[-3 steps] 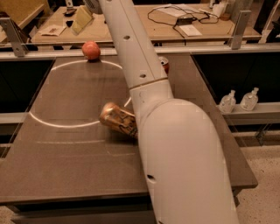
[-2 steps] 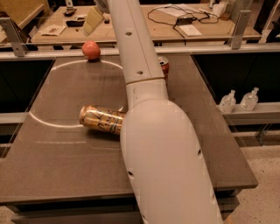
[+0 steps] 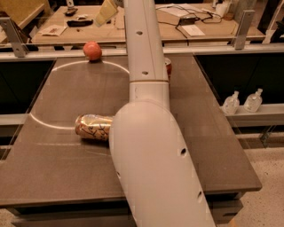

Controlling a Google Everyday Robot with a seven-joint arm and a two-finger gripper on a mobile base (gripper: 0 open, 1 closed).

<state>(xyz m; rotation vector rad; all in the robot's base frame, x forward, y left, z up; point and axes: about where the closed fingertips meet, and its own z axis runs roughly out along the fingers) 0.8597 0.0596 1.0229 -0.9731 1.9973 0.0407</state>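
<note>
— What's the room like?
— A dark brown surface (image 3: pixel 213 146) marked with a white arc, and a cluttered wooden desk (image 3: pixel 199 33) beyond its far edge.
— Open room?
— Mostly the right half, out to the right edge.
— What changed?
— The dented gold drinks can (image 3: pixel 94 127) lies on its side, centre-left, just beside the white arm (image 3: pixel 146 88), and it is more hidden than a moment ago. The pincer (image 3: pixel 106 12) hangs at the far side near a round red fruit (image 3: pixel 92 50). Whether it is open or closed, I cannot tell.

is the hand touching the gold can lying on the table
Apart. The camera view shows the hand up at the top edge, far from the gold can, which lies on its side.
</note>
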